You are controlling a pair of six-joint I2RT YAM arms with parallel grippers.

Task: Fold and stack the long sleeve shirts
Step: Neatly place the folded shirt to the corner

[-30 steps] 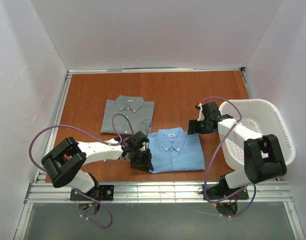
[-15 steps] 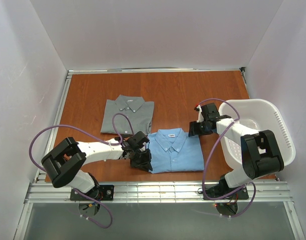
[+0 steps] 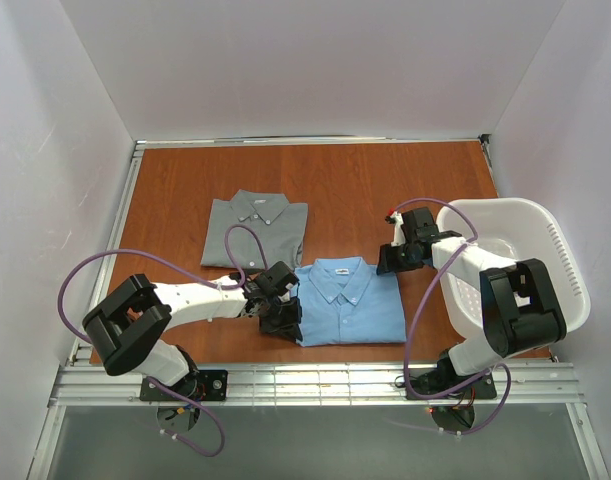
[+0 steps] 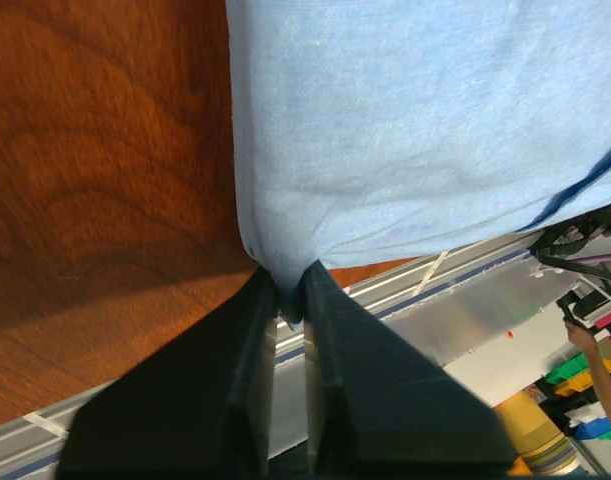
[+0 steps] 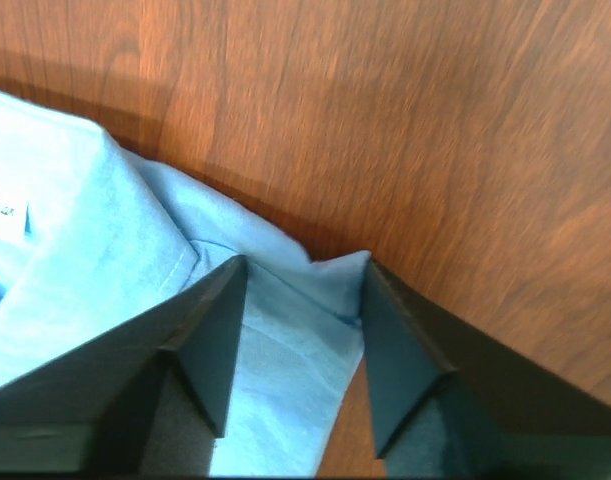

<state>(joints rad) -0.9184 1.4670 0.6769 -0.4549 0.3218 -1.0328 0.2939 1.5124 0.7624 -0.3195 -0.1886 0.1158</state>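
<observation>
Since a second ago your right fingers [image 5: 207, 345] have narrowed, yet stand part open astride the far right corner of the folded light blue shirt [image 3: 350, 300] at the bench's [image 3: 355, 185] 6 o'clock, your left fingers [image 4: 235, 385] pinch its near left corner, the folded grey-green shirt [image 3: 255, 230] lies at its 11 o'clock and the white laundry basket [image 3: 563, 262] at its 3 o'clock.

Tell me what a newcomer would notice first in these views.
The folded light blue shirt lies at the near middle of the table with both arms on it. The left gripper pinches its near-left corner, and the right gripper straddles its far-right corner, jaws apart. Behind it to the left lies the folded grey-green shirt, and a white laundry basket sits at the right edge.
</observation>
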